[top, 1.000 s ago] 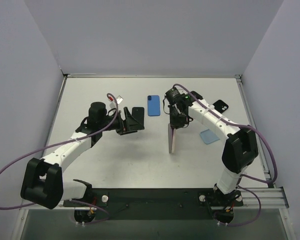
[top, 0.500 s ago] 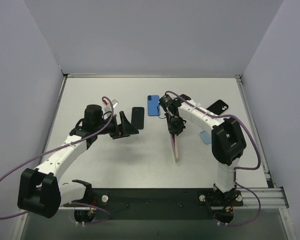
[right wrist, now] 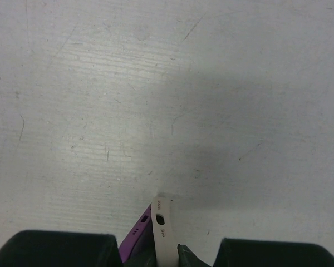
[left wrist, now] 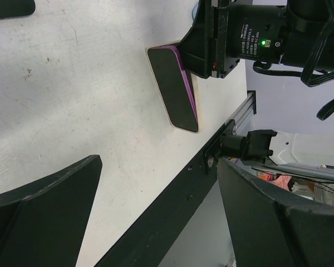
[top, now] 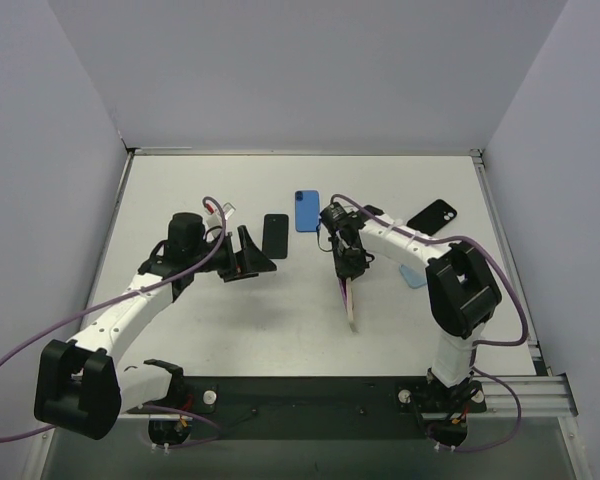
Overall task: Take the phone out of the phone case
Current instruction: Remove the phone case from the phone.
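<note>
Your right gripper (top: 346,268) pinches the upper end of the phone (left wrist: 174,89) between its 2 fingers (right wrist: 61,247), the cream-white case (right wrist: 134,231) on it. The phone's lower end rests tilted on the table (top: 240,320). Your left gripper (top: 256,255) gapes wide, holding nothing, well apart.

Overhead looks down; close wrist views apparently share the phone (left wrist: 173,89).
</note>
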Action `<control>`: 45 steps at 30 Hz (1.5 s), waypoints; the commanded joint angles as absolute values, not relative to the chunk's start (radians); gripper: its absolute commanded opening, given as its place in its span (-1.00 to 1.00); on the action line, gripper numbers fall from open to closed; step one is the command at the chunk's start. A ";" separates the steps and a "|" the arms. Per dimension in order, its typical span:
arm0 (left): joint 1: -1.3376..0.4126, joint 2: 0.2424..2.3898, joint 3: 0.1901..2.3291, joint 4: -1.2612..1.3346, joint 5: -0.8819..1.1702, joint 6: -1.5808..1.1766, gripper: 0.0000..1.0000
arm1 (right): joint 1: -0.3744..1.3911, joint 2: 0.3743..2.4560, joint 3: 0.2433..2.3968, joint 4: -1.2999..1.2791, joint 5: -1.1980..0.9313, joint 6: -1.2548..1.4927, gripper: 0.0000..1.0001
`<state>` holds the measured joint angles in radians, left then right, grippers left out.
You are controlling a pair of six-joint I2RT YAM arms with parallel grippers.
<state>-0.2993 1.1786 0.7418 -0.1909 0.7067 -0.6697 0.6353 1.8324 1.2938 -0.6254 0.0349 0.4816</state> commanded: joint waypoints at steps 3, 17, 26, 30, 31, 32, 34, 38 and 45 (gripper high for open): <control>-0.293 1.144 0.727 -0.150 0.703 -0.678 0.92 | 0.692 1.933 1.140 -0.720 -0.031 0.502 -0.67; -0.295 1.170 0.686 -0.057 0.721 -0.755 0.93 | 0.693 2.072 1.040 -0.563 -0.156 0.520 -0.61; -0.333 1.224 0.615 0.054 0.669 -0.894 0.93 | 0.677 2.033 1.028 -0.528 -0.186 0.545 -0.68; -0.403 1.281 0.641 0.047 0.605 -0.965 0.93 | 0.670 1.976 1.064 -0.529 -0.175 0.540 -1.00; -0.426 1.320 0.646 0.067 0.586 -1.024 0.93 | 0.672 1.971 1.083 -0.529 -0.175 0.535 -1.00; -0.463 1.342 0.664 0.107 0.578 -1.052 0.93 | 0.673 1.970 1.094 -0.529 -0.176 0.532 -1.00; -0.489 1.423 0.699 0.101 0.555 -1.122 0.93 | 0.675 1.974 1.111 -0.532 -0.186 0.525 -1.00; -0.506 1.555 0.741 0.226 0.595 -1.273 0.92 | 0.681 1.988 1.135 -0.537 -0.190 0.522 -1.00; -0.520 1.692 0.842 0.140 0.603 -1.468 0.82 | 0.695 1.979 1.129 -0.541 -0.184 0.523 -1.00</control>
